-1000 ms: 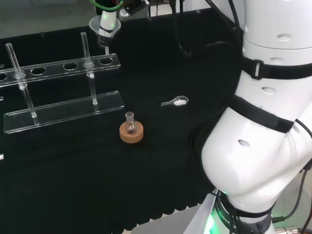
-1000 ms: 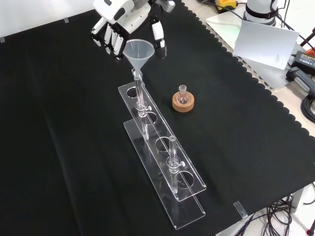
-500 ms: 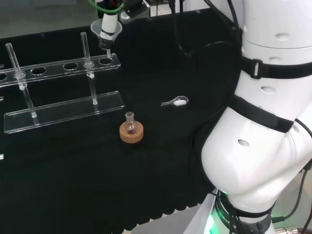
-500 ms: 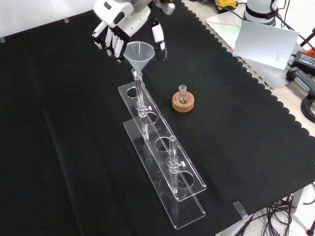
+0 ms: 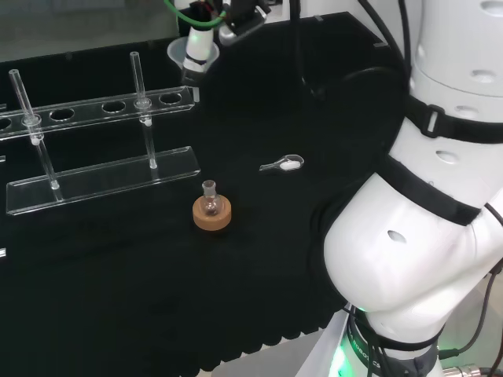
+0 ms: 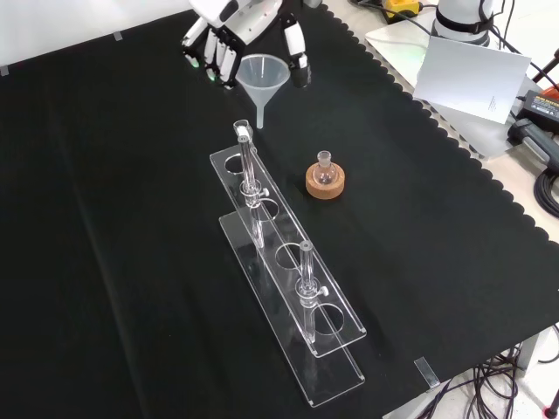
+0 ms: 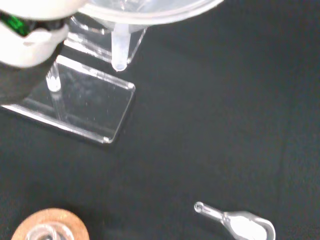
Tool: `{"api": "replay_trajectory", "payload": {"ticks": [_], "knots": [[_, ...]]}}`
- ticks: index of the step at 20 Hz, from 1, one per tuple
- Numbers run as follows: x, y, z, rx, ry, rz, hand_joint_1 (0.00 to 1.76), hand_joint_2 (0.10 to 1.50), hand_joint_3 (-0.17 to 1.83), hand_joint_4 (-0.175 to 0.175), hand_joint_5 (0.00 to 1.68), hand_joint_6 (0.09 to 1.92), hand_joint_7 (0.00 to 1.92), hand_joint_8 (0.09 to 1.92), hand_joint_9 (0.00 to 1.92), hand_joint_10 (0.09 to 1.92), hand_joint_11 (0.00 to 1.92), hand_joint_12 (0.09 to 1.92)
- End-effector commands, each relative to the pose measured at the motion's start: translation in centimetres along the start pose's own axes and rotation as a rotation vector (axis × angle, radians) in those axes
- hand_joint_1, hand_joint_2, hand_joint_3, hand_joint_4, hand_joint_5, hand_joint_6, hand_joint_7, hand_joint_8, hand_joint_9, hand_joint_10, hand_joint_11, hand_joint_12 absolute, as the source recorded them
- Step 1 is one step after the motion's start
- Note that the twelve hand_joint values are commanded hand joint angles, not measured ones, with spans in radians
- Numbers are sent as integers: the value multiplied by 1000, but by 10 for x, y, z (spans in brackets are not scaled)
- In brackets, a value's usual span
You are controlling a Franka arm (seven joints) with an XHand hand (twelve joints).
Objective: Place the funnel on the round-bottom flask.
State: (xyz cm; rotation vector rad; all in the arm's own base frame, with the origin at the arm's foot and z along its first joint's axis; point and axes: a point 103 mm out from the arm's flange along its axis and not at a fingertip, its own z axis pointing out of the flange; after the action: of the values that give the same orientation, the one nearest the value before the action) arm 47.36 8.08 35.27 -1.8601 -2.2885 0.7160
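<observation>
The hand [image 6: 229, 19] holds the funnel [image 6: 263, 78] up in the air, fingers curled round it. The round-bottom flask [image 6: 325, 171] sits on its cork ring [image 6: 326, 184], near the clear rack [image 6: 288, 288]

A black cloth [image 6: 105, 227] covers the bench. On it stand a clear rack [image 6: 288, 297] with upright tubes, a cork ring [image 6: 326, 183] (small flask [image 6: 325, 168] seated in it) and a little scoop [image 5: 283, 164].

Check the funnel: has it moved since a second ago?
Yes. In the front view the funnel, held in the hand, has moved away from the clear rack's far tube and now sits up and right of it, nearer the round-bottom flask.
</observation>
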Motion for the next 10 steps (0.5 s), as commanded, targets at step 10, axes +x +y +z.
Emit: {"api": "replay_trajectory", "payload": {"ticks": [10], "knots": [[22, -40, 52, 97, 23, 13, 962, 493, 662, 108, 956, 646, 1208, 644, 772, 402, 0, 1358]]}}
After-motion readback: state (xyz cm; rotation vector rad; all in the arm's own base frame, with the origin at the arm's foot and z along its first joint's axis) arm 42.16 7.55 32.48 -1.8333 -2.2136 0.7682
